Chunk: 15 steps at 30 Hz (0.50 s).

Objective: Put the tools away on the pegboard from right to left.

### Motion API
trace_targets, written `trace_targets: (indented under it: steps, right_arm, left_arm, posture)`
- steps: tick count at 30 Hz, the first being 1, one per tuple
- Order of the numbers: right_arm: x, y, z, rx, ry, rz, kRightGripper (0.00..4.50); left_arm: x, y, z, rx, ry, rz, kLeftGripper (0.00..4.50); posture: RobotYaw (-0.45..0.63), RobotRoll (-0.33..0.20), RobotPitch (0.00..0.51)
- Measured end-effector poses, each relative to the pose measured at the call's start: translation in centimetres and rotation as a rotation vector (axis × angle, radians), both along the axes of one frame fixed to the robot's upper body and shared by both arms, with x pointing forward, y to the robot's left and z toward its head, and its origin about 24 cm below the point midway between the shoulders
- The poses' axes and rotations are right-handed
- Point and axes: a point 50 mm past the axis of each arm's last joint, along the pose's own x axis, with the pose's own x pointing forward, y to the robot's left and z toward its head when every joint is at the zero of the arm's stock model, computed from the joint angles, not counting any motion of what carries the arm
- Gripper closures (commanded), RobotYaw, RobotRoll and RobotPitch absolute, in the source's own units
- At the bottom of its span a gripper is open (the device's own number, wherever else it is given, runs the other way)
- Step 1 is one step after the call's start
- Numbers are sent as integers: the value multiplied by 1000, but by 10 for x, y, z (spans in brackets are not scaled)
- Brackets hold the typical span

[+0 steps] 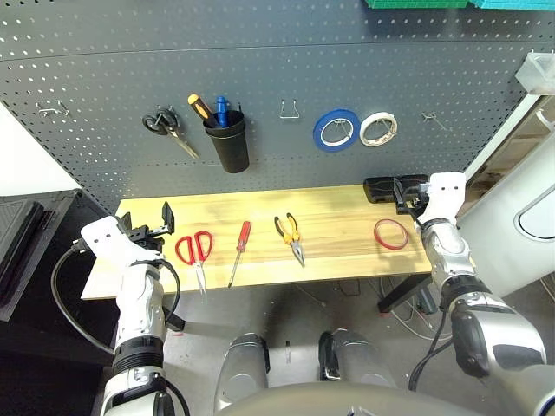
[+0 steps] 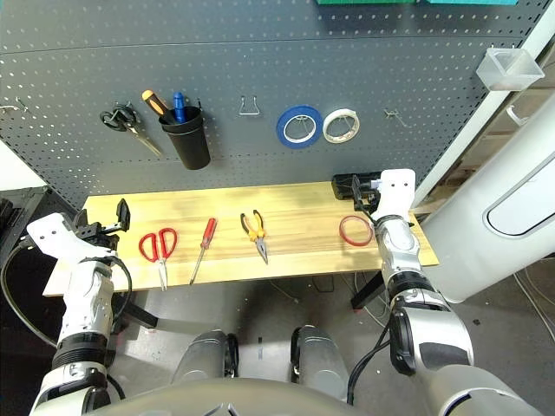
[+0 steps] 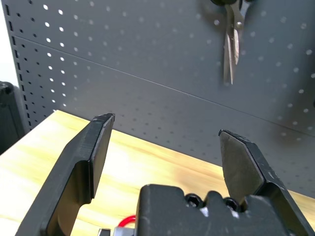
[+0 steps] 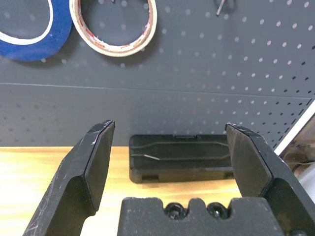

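On the wooden table [image 1: 338, 251] lie, from right to left, a thin red tape ring [image 1: 391, 234], orange-and-black-handled pliers [image 1: 291, 236], a red-handled screwdriver [image 1: 239, 251] and red-handled scissors [image 1: 196, 251]. The dark grey pegboard [image 1: 277, 78] rises behind them. My right gripper [image 1: 406, 192] hovers open just behind and to the right of the tape ring, holding nothing. At the table's left end, left of the red scissors, my left gripper [image 1: 147, 224] is open too. Both wrist views, left [image 3: 167, 127] and right [image 4: 170, 127], show wide jaws with nothing between them.
On the board hang black-handled scissors [image 1: 169, 128], a black cup [image 1: 227, 139] with two tools in it, a blue tape roll [image 1: 336, 130], a white tape roll [image 1: 378, 129] and metal hooks [image 1: 290, 109]. A black case [image 4: 179, 157] lies at the table's back right.
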Motion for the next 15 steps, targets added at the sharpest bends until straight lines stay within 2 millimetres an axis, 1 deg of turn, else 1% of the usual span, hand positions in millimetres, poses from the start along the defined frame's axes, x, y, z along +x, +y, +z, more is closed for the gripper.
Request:
trace_targets:
  steps: [2, 7, 11, 15]
  right_arm:
    - [-4, 0, -5, 2, 13, -2, 0]
    - [-14, -5, -8, -13, 8, -9, 0]
    - [-14, -10, -4, -25, 6, -15, 0]
    - [-12, -12, -3, -18, 48, -16, 0]
  left_arm:
    - [0, -1, 0, -3, 2, -5, 27]
    - [5, -6, 1, -10, -5, -26, 27]
    - [8, -11, 1, -13, -4, -48, 27]
    - [9, -13, -1, -17, 11, -78, 27]
  posture:
    - [13, 0, 0]
    - [-13, 0, 0]
    - [-9, 0, 0]
    - [-3, 0, 0]
